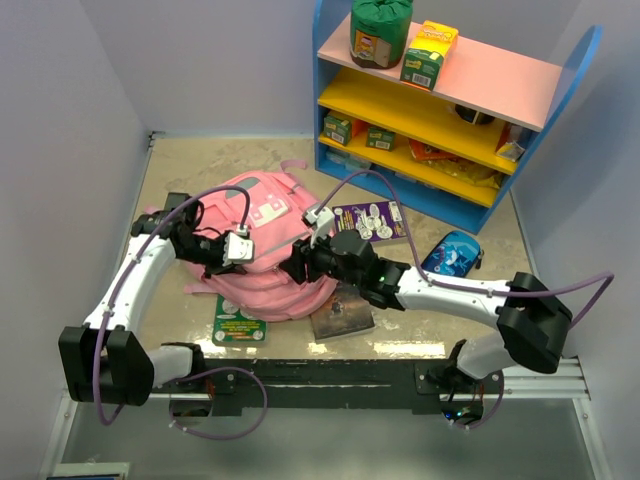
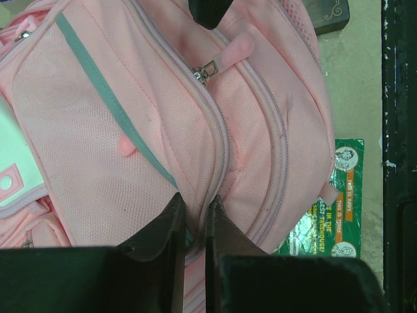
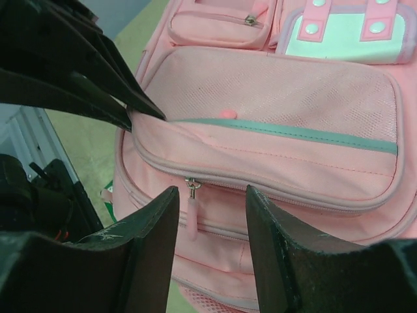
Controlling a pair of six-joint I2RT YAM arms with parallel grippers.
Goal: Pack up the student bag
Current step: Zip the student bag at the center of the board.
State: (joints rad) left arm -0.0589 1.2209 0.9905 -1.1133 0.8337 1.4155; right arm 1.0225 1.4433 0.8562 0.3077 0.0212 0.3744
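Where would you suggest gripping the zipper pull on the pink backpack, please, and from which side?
Probably the soft pink tab hanging below the metal slider. It dangles free of the backpack, so come straight at the bag's face with a finger on each side, as the right gripper is lined up, jaws open. The left gripper pinches the fabric nearby.

Place: robot lab cell (dressed up like a child's corner)
Evidence: plain walls (image 1: 60,100) boxing the table (image 1: 200,165); robot arms (image 1: 450,290) bolted to a near rail (image 1: 330,380)
Props: bright toy-coloured shelf (image 1: 500,80), far right

Green booklet (image 1: 238,322) half under student bag (image 1: 272,290)
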